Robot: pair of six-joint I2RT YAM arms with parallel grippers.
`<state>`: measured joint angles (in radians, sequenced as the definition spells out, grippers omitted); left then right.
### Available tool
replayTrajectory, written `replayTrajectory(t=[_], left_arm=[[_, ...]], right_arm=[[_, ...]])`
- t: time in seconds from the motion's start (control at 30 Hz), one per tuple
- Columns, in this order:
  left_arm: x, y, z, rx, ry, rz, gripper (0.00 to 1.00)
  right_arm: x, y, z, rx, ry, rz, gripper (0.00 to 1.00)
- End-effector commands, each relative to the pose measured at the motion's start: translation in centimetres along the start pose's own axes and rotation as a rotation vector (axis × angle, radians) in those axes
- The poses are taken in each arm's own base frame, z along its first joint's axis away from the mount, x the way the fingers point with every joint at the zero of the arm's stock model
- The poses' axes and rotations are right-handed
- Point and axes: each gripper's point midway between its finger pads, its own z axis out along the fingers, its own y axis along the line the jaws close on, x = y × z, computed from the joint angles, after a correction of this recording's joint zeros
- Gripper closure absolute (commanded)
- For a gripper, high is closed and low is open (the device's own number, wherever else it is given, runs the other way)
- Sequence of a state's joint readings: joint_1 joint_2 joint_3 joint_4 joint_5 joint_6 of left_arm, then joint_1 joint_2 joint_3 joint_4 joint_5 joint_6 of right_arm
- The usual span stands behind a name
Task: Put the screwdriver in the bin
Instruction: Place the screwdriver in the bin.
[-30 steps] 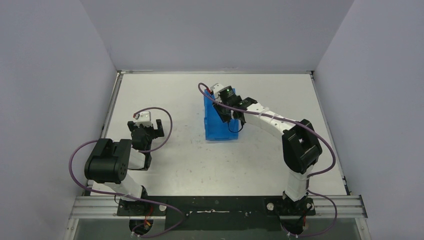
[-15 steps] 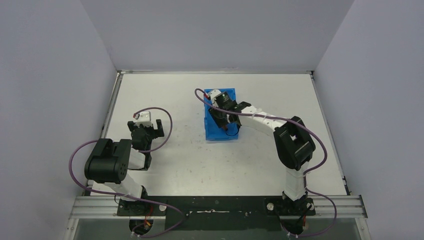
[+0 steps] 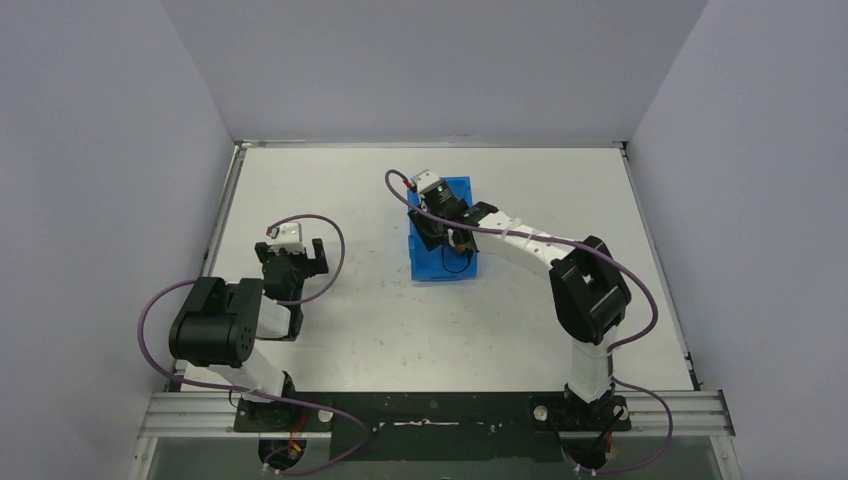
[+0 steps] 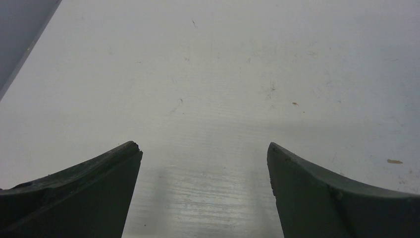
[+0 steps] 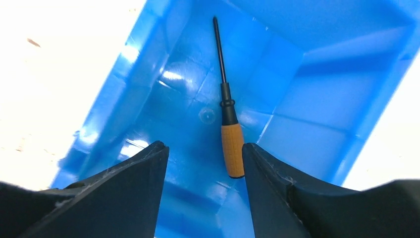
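The screwdriver (image 5: 226,101) lies flat inside the bin (image 5: 148,74), its matte orange handle and thin black shaft on glossy blue plastic. The right gripper (image 5: 203,148) hovers above it, spread wide and empty. Placing looks done; next, lift clear of the walls. The left gripper (image 4: 203,148) gapes, holding nothing, over the scuffed white table (image 4: 223,74)

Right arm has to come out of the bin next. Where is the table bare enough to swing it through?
Bare table lies right of the bin, up to the side wall, and between the bin and the left gripper. It is crowded only inside the bin: the right gripper hangs open there beside the screwdriver.
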<state>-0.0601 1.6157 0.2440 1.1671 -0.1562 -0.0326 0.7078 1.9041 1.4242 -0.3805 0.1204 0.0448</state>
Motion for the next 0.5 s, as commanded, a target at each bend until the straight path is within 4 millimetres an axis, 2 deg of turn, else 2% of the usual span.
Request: replayTrajectory(t=[0.0,0.13,0.2,0.3,0.47], left_arm=[[-1.7,-0.2,0.4,0.006,-0.059,-0.009,0.03],[-1.7,-0.2,0.4,0.006,-0.059,-0.008,0.03],[-1.7,-0.2,0.4,0.006,-0.060,-0.009,0.03],[-1.7,-0.2,0.4,0.006,-0.058,-0.008,0.03],[-1.7,-0.2,0.4,0.006,-0.059,-0.009,0.03]], right_arm=[[-7.8,-1.9,-6.2,0.078,-0.234,0.164,0.40],[-10.5,-3.1,-9.4,0.106,-0.346,0.235,0.25],[-11.3,-3.9,-10.8,0.131,-0.382,0.252,0.02],[-12.0,-5.5,-12.5,0.198,-0.406,0.267,0.00],[-11.5,-8.8,-14.1,0.287,-0.398,0.324,0.00]])
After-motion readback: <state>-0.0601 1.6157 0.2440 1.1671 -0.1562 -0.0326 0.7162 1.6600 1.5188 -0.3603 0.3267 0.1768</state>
